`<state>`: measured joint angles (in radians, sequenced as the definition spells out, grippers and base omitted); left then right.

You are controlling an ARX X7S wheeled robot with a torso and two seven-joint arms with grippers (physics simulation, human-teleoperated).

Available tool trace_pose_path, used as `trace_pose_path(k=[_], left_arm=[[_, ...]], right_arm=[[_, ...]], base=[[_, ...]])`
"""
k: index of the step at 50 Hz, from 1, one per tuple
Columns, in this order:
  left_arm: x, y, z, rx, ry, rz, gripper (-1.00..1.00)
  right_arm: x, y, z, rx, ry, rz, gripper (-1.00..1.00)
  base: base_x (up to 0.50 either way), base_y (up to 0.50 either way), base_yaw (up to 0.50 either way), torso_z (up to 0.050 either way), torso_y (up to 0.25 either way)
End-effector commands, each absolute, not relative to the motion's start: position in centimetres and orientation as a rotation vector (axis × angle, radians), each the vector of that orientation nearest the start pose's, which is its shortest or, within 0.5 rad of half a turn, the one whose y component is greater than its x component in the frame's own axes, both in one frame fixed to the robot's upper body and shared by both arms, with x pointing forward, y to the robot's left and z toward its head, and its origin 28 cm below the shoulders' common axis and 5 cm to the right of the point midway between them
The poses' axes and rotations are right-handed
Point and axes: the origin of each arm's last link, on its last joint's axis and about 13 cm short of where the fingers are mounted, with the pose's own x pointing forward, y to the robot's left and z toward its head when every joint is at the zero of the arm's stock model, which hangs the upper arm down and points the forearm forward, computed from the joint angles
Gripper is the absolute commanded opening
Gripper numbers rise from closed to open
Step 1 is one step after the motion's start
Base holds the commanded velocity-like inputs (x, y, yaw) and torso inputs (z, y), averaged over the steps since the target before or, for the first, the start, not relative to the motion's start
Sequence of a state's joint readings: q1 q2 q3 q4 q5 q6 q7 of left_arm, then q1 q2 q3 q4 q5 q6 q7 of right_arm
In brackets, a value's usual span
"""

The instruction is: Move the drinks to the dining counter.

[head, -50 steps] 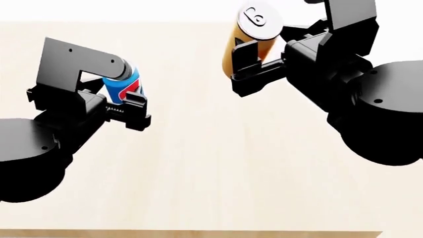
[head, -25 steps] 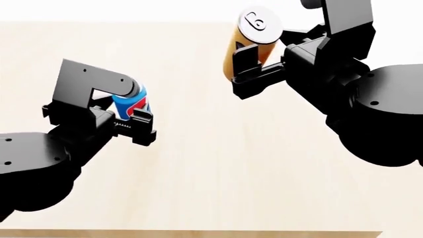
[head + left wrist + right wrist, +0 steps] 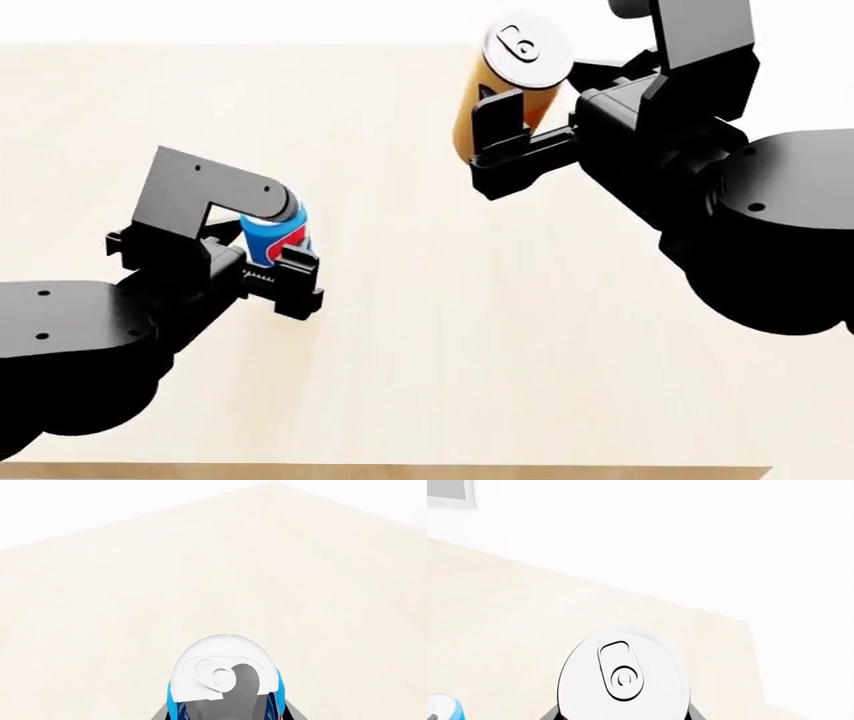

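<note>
Both hands grip cans over the dining counter (image 3: 441,330): left hand (image 3: 267,262) low, right hand (image 3: 501,135) raised.

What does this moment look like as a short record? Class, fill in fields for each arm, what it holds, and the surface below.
Left gripper: shut on the blue can, jaws on its sides
Right gripper: shut on the orange can, jaws on its sides
Blue can: upright, held low over the counter
Orange can: tilted, top toward the head camera
Counter: pale beige wood
Third can: not in view
</note>
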<state>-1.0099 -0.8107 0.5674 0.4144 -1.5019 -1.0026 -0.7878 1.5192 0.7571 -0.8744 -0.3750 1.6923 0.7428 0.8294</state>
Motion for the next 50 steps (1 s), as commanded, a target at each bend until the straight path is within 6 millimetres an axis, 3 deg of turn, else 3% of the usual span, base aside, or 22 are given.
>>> trace_pose_path(k=[1, 17, 18, 41, 50], left_arm=[[24.5, 24.1, 23.5, 0.212, 0.295, -0.207, -1.00], [24.4, 24.2, 23.5, 0.214, 0.292, -0.186, -1.00], [24.4, 24.2, 23.6, 0.213, 0.290, -0.183, 1.00], [24.2, 24.3, 23.6, 0.209, 0.286, -0.187, 1.00], [21.6, 24.4, 26.6, 0.134, 0.192, -0.236, 1.00]], right_arm=[[24.4, -9.4, 33.1, -0.158, -0.037, 0.341, -1.00], [24.4, -9.4, 33.2, -0.158, -0.038, 0.340, -1.00], [24.4, -9.4, 33.2, -0.158, -0.038, 0.340, -1.00], [24.3, -9.4, 33.3, -0.159, -0.040, 0.340, -1.00], [24.9, -9.1, 32.2, -0.170, 0.000, 0.349, -1.00]], base=[[0.00, 0.00, 0.00, 0.000, 0.000], [0.00, 0.00, 0.00, 0.000, 0.000], [0.00, 0.00, 0.00, 0.000, 0.000], [0.00, 0.00, 0.00, 0.000, 0.000], [0.00, 0.00, 0.00, 0.001, 0.000]])
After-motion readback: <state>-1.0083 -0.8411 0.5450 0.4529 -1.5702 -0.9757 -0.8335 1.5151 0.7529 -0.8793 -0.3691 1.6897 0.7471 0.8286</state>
